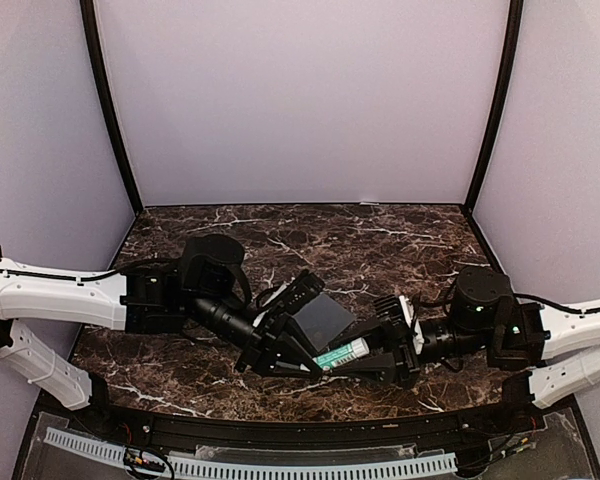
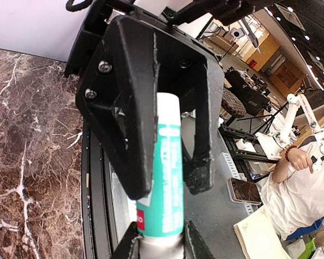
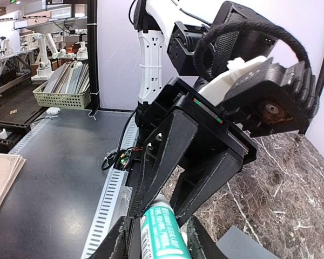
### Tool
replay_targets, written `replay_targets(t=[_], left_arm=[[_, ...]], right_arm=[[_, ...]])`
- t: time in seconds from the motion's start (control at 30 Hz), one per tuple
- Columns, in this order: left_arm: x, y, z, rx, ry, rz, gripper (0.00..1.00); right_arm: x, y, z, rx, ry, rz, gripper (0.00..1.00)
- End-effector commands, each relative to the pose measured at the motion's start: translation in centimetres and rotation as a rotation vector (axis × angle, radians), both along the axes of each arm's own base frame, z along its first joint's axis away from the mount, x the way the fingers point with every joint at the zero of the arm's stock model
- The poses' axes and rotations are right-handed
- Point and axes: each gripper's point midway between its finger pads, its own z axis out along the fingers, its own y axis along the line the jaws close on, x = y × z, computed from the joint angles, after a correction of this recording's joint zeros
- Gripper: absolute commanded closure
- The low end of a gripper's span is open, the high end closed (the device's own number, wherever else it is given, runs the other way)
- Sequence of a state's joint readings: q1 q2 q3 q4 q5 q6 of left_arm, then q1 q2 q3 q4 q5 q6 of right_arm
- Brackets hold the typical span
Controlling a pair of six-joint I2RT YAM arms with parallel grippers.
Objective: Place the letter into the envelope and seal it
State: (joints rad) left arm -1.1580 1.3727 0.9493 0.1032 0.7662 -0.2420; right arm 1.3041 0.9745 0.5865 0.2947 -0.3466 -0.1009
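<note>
Checked all three views. Found both grippers nose to nose, well above the front-middle of the marble desk (image 1: 380, 235), sharing one white-and-green glue stick (image 1: 342, 352). Saw left gripper (image 1: 305, 362) closed down to a narrow gap and clamped on one end of the stick, tube running straight out from between its jaws. Saw right gripper (image 1: 378, 348) with jaws set either side of the opposite end; contact with the tube looked unclear in both wrist views, so couldn't tell whether it gripped or just straddled. Noted stick roughly level, tilted slightly up toward the right gripper. Spotted the envelope (image 1: 325, 318) lying on the desk just behind the two grippers, partly hidden by the left gripper; caught a grey corner of it in right wrist view, just beside the stick
</note>
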Motion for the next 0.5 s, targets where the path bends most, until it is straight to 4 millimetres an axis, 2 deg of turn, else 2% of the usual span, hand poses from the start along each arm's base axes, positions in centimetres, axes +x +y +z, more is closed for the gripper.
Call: replay_targets(t=[0.0, 0.3, 0.4, 0.47], left_arm=[[0.04, -0.1, 2.29, -0.061, -0.039, -0.008, 0.82], [0.07, 0.07, 2.67, -0.072, -0.048, -0.001, 0.82], [0.02, 0.07, 2.9, -0.081, -0.05, -0.004, 0.82], [-0.03, 0.09, 3.06, -0.087, -0.051, -0.007, 0.82]], right_arm=[[0.29, -0.4, 0.35, 0.018, -0.014, -0.02, 0.69], [0.22, -0.31, -0.09, 0.003, -0.008, -0.007, 0.88], [0.18, -0.31, -0.27, 0.002, -0.002, -0.006, 0.84], [-0.06, -0.27, -0.45, -0.002, 0.002, 0.009, 0.74]])
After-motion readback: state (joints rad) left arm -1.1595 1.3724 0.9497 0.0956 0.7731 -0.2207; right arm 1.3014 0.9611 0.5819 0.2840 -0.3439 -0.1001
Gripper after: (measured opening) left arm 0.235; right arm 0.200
